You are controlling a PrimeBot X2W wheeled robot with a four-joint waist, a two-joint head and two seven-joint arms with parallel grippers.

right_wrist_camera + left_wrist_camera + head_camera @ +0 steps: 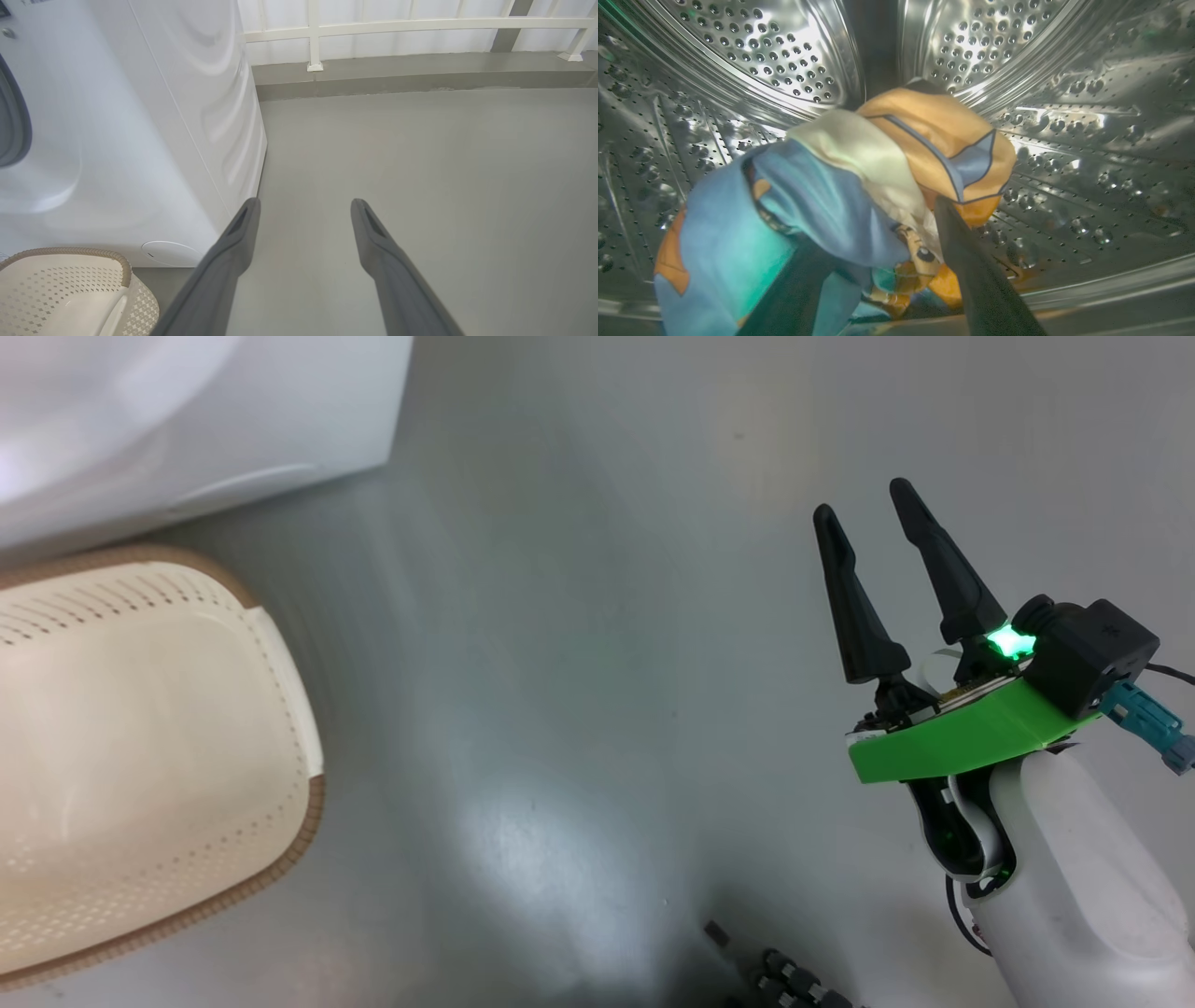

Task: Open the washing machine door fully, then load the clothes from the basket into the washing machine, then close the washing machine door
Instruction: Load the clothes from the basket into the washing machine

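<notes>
Right fingers (854, 602) and left fingers (976, 273) apart.

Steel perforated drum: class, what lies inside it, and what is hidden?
Bundled light blue and orange printed garments lie inside, against the left end effector's open dark fingers. The drum wall beneath them is covered.

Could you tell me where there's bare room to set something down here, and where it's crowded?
The floor is bare between the basket and the right gripper, and from the washing machine to the kerb under the railing. The drum is crowded: the clothes lie against the open left gripper.
</notes>
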